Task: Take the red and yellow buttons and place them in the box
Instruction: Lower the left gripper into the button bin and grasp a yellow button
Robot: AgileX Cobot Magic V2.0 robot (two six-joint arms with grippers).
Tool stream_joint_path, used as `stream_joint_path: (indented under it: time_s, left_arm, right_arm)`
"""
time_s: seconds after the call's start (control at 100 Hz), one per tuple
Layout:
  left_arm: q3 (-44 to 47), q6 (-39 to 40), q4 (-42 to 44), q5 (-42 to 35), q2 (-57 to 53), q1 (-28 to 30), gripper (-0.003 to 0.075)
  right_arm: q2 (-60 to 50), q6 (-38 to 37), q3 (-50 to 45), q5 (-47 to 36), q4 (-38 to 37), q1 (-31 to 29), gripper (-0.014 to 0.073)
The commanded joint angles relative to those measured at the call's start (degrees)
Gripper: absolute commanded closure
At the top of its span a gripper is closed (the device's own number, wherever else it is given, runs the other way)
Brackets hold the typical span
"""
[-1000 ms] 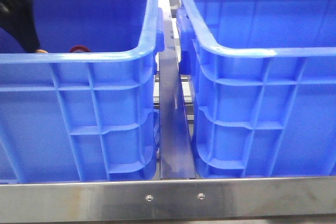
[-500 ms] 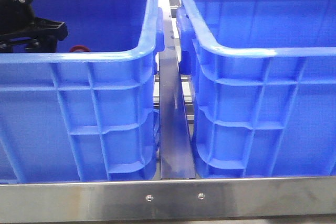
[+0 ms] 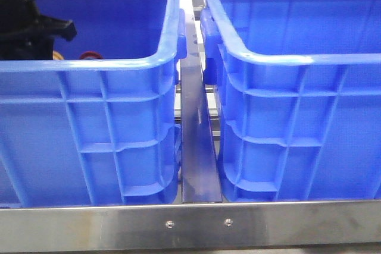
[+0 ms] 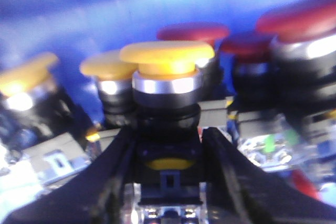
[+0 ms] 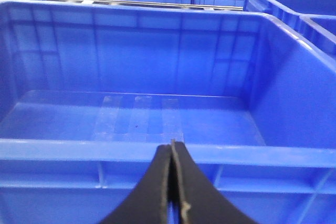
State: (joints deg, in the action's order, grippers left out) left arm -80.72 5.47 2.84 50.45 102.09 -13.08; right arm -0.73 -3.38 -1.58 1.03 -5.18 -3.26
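Yellow button: the yellow button [image 4: 167, 59] sits upright between the two black fingers [image 4: 107, 182] of the left gripper [image 4: 168, 182], deep in the left bin. The fingers stand on both sides of its black body, so it is pinched low, under the metal ring, probably so that the domed cap stays free.
Left gripper: closed around the body of this button; in the front view only the black arm [image 3: 27, 16] shows, reaching down into the left bin [image 3: 89, 117].
Neighbours: other yellow caps [image 4: 107, 66] and red buttons [image 4: 194, 32] stand close beside and behind the held one, some nearly touching it; a straight lift seems the safe way out.
Front view of buttons: only a bit of red cap [image 3: 90, 55] and a spot of orange [image 3: 58, 55] show over the near wall.
Right gripper: the right gripper [image 5: 172, 182] has its fingers pressed together with nothing between, hovering in front of the right bin [image 5: 131, 150].
Right bin: I see no button on its floor; I judge it the box that will receive them.
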Motion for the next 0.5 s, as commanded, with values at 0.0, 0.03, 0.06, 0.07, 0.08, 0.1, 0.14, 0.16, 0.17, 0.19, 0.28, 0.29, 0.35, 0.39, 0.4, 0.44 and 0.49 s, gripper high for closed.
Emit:
stream_joint_path:
  time_s: [0.0, 0.03, 0.06, 0.07, 0.08, 0.1, 0.14, 0.16, 0.17, 0.19, 0.28, 0.29, 0.35, 0.39, 0.4, 0.44, 0.49]
  left_arm:
    - [0.06, 0.46, -0.08, -5.59, -6.06, -0.56, 0.0671]
    - [0.72, 0.46, -0.41, -6.62, -7.18, -0.56, 0.0671]
    - [1.91, 0.46, -0.82, -7.92, -8.41, -0.56, 0.0671]
    - [2.16, 0.46, -0.96, -8.59, -9.02, -0.56, 0.0671]
    - [2.69, 0.46, -0.94, -8.92, -9.34, -0.56, 0.0671]
    - [3.22, 0.46, -1.09, -9.85, -10.29, -0.56, 0.0671]
    - [4.83, 0.46, -1.31, -11.38, -12.08, -0.56, 0.0671]
    - [5.58, 0.46, -1.62, -12.05, -12.94, -0.56, 0.0671]
    - [5.83, 0.46, -1.65, -12.25, -13.23, -0.56, 0.0671]
    - [6.58, 0.46, -1.97, -12.95, -14.07, -0.56, 0.0671]
    - [9.7, 0.37, -2.84, -16.05, -17.74, -0.68, 0.0671]
    - [10.1, 0.37, -2.84, -16.52, -18.28, -0.84, 0.0671]
    - [11.48, 0.34, -2.84, -17.85, -20.36, -1.42, 0.0671]
    - [12.28, 0.34, -2.84, -18.77, -21.51, -2.18, 0.0671]
    - [12.39, 0.34, -2.84, -18.88, -21.92, -2.33, 0.0671]
    - [12.85, 0.21, -2.84, -19.49, -23.08, -3.37, 0.0671]
    - [13.12, -0.66, -2.84, -19.7, -24.13, -4.9, 0.0671]
  right_arm:
    - [-1.01, 0.04, -0.29, -4.47, -0.5, -0.08, 0.0663]
    - [-1.01, 0.04, -0.29, -4.47, -0.5, -0.08, 0.0663]
    - [-1.01, 0.04, -0.29, -4.47, -0.5, -0.08, 0.0663]
    - [-1.01, 0.04, -0.29, -4.47, -0.5, -0.08, 0.0663]
    - [-1.01, 0.04, -0.29, -4.47, -0.5, -0.08, 0.0663]
    - [-1.01, 0.04, -0.29, -4.47, -0.5, -0.08, 0.0663]
    - [-1.01, 0.04, -0.29, -4.47, -0.5, -0.08, 0.0663]
    - [-1.01, 0.04, -0.29, -4.47, -0.5, -0.08, 0.0663]
    - [-1.01, 0.04, -0.29, -4.47, -0.5, -0.08, 0.0663]
    - [-1.01, 0.04, -0.29, -4.47, -0.5, -0.08, 0.0663]
    - [-1.01, 0.04, -0.29, -4.47, -0.5, -0.08, 0.0663]
    - [-1.01, 0.04, -0.29, -4.47, -0.5, -0.08, 0.0663]
    - [-1.01, 0.04, -0.29, -4.47, -0.5, -0.08, 0.0663]
    - [-1.01, 0.04, -0.29, -4.47, -0.5, -0.08, 0.0663]
    - [-1.01, 0.04, -0.29, -4.47, -0.5, -0.08, 0.0663]
    - [-1.01, 0.04, -0.29, -4.47, -0.5, -0.08, 0.0663]
    - [-1.01, 0.04, -0.29, -4.47, -0.5, -0.08, 0.0663]
